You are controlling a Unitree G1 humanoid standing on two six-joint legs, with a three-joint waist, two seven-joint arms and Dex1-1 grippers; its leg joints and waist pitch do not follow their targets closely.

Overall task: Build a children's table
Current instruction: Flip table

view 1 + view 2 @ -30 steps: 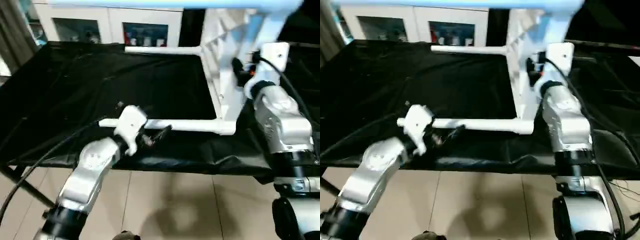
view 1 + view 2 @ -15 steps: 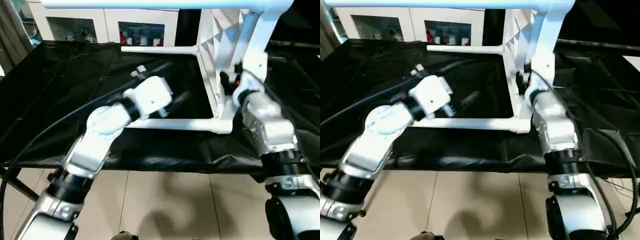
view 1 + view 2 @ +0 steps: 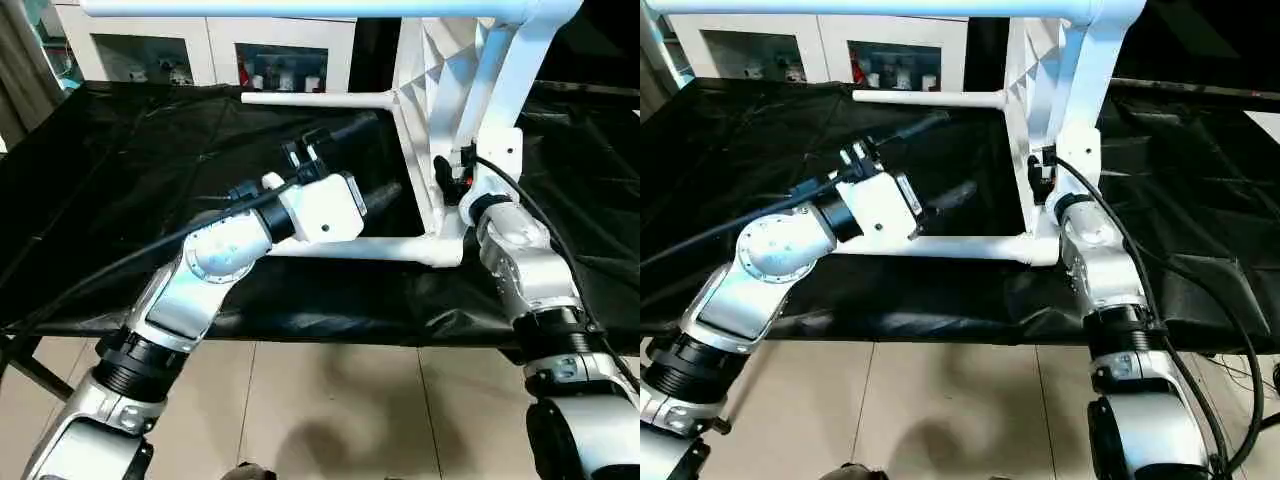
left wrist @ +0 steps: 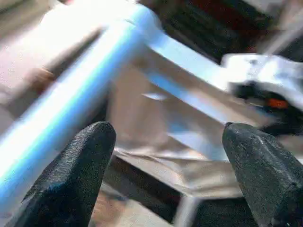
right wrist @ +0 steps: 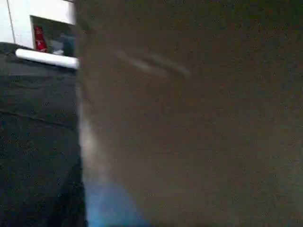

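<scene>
The children's table (image 3: 437, 75) stands on its side on the black cloth, its ribbed underside facing left. White legs stick out to the left: a near one (image 3: 380, 248) low over the cloth, a far one (image 3: 320, 98), and one high along the picture's top (image 3: 250, 8). My left gripper (image 3: 387, 151) hangs open above the near leg, pointing at the ribbed underside, nothing between its fingers (image 4: 61, 175). My right gripper (image 3: 452, 172) presses against the table top's lower near corner; its wrist view is blocked by a dark close surface.
The black cloth (image 3: 120, 180) covers the work surface, with its front edge just below the near leg. A white glass-door cabinet (image 3: 210, 50) stands behind. Tiled floor (image 3: 330, 400) lies in front. A black cable (image 3: 110, 270) trails from my left arm.
My left gripper has risen from in front of the near leg and swung up over it toward the table top. The right arm has stayed at the table top's corner.
</scene>
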